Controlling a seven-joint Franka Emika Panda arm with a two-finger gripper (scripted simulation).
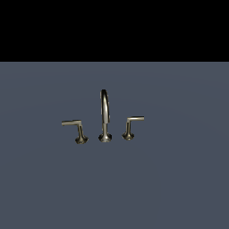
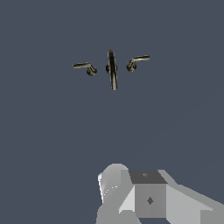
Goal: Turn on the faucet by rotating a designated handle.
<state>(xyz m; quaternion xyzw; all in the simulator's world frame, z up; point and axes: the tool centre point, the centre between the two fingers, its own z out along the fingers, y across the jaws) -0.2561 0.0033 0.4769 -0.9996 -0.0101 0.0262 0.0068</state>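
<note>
The faucet [image 1: 104, 117] is a small brass-grey set standing on the flat grey floor, with a tall arched spout in the middle. The handle [image 1: 131, 127], a short L-shaped lever on a straight upright stem, stands on the exterior view's right of the spout. A larger lever [image 1: 76, 130] with a slanted stem stands on the left. The gripper is outside the exterior view. The wrist view shows the faucet [image 2: 112, 70] and the handle [image 2: 138, 61] from above and far off. Only grey-white parts of my gripper [image 2: 131, 190] show at the frame edge, well short of the faucet.
The grey floor [image 1: 179, 179] stretches around the faucet on all sides, with a black background above it. Nothing else stands on the floor.
</note>
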